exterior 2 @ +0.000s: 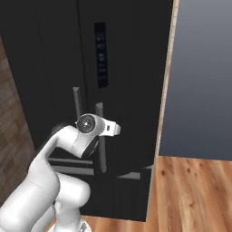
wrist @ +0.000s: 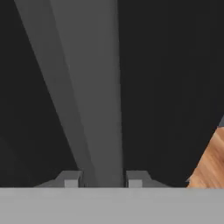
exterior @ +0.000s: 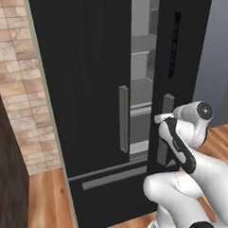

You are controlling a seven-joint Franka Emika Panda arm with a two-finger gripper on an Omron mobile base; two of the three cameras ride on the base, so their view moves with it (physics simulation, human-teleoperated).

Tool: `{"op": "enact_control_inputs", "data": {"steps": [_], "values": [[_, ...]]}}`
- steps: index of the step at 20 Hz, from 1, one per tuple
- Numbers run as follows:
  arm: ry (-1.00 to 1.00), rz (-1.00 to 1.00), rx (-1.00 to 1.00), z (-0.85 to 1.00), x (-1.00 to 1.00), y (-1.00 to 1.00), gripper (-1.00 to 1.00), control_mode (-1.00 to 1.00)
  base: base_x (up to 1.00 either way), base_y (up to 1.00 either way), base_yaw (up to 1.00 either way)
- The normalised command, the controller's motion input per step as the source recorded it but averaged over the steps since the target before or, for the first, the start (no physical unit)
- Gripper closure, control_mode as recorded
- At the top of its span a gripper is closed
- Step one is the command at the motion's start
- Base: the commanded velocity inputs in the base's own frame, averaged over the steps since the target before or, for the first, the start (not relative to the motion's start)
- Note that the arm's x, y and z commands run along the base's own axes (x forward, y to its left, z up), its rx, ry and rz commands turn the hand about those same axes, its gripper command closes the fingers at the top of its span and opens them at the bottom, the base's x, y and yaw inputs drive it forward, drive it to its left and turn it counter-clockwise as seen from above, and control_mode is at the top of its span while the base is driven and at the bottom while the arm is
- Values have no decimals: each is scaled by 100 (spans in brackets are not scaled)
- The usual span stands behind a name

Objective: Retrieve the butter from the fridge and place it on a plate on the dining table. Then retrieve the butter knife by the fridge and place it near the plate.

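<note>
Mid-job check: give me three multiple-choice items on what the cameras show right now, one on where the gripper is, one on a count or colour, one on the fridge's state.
1. Where is the gripper?
A. At the right door's handle
B. Inside on a shelf
C. At the lower drawer

2. How many grey vertical bar handles show on the fridge?
A. One
B. Two
C. Three

3. How does the right door stand?
A. Fully shut
B. Partly open
C. Removed

Answers: 1 A, the hand view shows a fingertip on each side of the grey bar. 2 B, one bar on each door in the left base view. 3 B, a gap shows the grey shelves.
</note>
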Motion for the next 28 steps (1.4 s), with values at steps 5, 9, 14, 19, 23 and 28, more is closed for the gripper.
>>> {"op": "enact_control_inputs", "data": {"steps": [5,9,14,19,23,28], "values": [[25,0,4,10,-100,-72,100,-100,0,0,0],[15,0,5,0,-100,-87,100,-100,0,0,0],[3,0,6,13,-100,-56,100,-100,0,0,0],[0,-3,0,28,-89,-13,100,-100,0,0,0],[12,-11,-21,48,-31,51,-100,-100,0,0,0],[29,-16,-40,70,0,100,-100,-100,0,0,0]]}}
